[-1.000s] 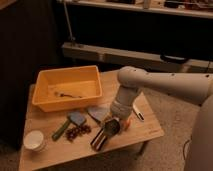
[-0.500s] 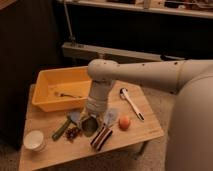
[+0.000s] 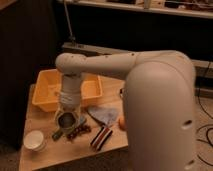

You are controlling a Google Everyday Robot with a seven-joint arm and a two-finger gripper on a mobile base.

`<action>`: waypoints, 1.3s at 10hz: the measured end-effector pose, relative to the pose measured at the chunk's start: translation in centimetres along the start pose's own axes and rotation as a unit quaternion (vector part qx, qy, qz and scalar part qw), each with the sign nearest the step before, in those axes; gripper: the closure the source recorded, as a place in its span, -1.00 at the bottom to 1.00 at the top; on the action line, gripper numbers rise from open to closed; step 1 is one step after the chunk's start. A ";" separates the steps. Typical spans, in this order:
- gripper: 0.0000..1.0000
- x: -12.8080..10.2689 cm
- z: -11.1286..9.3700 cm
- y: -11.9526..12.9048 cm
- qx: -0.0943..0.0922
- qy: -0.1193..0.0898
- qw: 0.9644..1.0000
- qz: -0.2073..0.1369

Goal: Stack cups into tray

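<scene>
The robot's two-finger gripper (image 3: pixel 66 119) hangs well above the pale wooden table (image 3: pixel 47 161), its fingers drawn together on what looks like the small round dark grey cup (image 3: pixel 65 122), mouth up. Directly at 12 o'clock, just beyond the gripper, sits the large yellow-orange plastic tray (image 3: pixel 47 92), its long axis running 9 to 3. The small white wide-rimmed cup (image 3: pixel 34 140) stands upright at 8 o'clock, near the table's front-left corner and apart from the gripper. At 3 o'clock lie a blue-grey folded cloth (image 3: pixel 103 115) and a red-and-black handled tool (image 3: pixel 100 137). The fingers themselves are hard to make out against the cup. The bulky white arm (image 3: pixel 155 100) hides the table's right side and part of the tray's near wall.
</scene>
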 end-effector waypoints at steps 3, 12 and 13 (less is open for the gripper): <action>0.89 0.5 1.3 3.6 0.034 0.020 0.999 -0.029; 0.89 0.3 3.5 10.7 0.064 0.051 0.994 -0.074; 0.89 0.5 3.6 11.4 0.064 0.054 0.993 -0.079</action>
